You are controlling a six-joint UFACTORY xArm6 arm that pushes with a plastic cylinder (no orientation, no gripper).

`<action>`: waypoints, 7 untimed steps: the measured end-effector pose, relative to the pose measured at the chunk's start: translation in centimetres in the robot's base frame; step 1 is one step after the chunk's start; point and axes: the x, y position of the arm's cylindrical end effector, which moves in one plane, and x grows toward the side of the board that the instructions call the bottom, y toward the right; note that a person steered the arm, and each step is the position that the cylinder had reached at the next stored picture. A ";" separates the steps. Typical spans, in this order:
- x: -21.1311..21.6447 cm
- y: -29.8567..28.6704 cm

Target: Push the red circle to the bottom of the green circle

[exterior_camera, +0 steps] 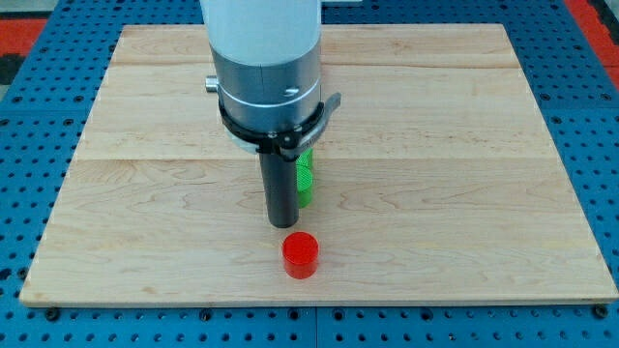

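The red circle [300, 254] lies on the wooden board near the view's bottom, a little left of centre. A green block [306, 178] shows just above it, mostly hidden behind the rod and arm, so its shape is hard to make out. My tip [283, 223] is at the end of the dark rod, just above and slightly left of the red circle, close to it, and next to the green block's lower left side. I cannot tell whether the tip touches either block.
The wooden board [464, 145] lies on a blue perforated table [600, 116]. The arm's grey and white body [266, 68] covers the board's upper middle.
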 end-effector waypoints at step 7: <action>8.3 0.4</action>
